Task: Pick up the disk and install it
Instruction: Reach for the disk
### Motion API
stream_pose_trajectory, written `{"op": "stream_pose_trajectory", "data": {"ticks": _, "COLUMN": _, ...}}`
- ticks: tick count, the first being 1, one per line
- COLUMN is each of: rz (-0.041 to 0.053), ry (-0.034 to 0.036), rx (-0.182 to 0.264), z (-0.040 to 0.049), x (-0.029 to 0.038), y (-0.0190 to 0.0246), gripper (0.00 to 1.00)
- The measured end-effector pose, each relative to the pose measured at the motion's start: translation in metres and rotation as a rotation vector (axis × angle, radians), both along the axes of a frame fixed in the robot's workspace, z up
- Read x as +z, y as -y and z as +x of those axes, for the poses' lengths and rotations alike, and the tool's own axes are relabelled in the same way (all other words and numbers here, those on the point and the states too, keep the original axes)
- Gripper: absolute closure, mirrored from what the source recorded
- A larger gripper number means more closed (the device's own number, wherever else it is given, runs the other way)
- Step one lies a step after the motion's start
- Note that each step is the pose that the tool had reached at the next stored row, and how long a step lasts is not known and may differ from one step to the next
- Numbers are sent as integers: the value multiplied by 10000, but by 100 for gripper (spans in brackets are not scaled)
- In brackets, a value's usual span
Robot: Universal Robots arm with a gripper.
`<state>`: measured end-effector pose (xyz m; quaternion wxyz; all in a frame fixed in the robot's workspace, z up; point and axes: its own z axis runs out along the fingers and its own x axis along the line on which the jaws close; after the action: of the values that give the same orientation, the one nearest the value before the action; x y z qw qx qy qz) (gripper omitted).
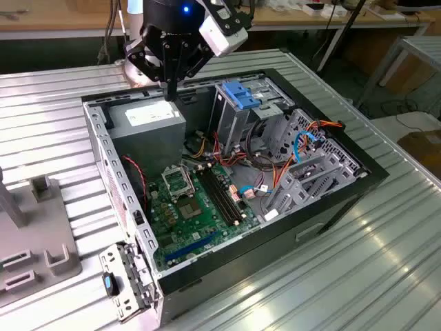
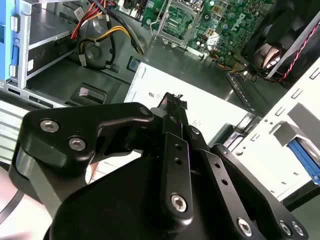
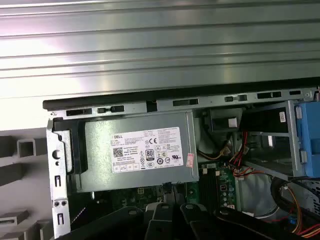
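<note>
My gripper (image 1: pixel 170 93) hangs over the back corner of the open computer case (image 1: pixel 324 207), just above the grey power supply box (image 1: pixel 148 117) with its white label. In the second wrist view its black fingers (image 2: pixel 175 107) lie together with nothing between them, the gripper (image 2: pixel 172 100) pointing at that label. The disk is out of view. On top of the metal drive cage (image 1: pixel 238 124) sits a short, ribbed blue latch piece (image 1: pixel 241 95), a little to the exterior view's right of the gripper.
The motherboard (image 1: pixel 196 207) lies on the case floor, with bundles of coloured cables (image 1: pixel 275 158) by the cage. A metal bracket with a small blue part (image 1: pixel 109 283) hangs at the near corner. A grey slotted fixture (image 1: pixel 34 241) rests on the ribbed metal table (image 1: pixel 358 276).
</note>
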<state>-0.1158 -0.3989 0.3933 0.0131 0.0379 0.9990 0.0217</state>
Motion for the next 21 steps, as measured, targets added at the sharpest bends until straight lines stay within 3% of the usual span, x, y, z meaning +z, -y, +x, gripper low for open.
{"op": "stream_pose_trajectory", "data": {"ticks": 11, "rz": -34, "ry": 0, "rx": -1, "z": -11, "x": 0, "y": 0, "gripper": 89}}
{"op": "stream_pose_trajectory", "data": {"ticks": 21, "rz": -35, "ry": 0, "rx": 0, "z": -245, "x": 0, "y": 0, "gripper": 89}}
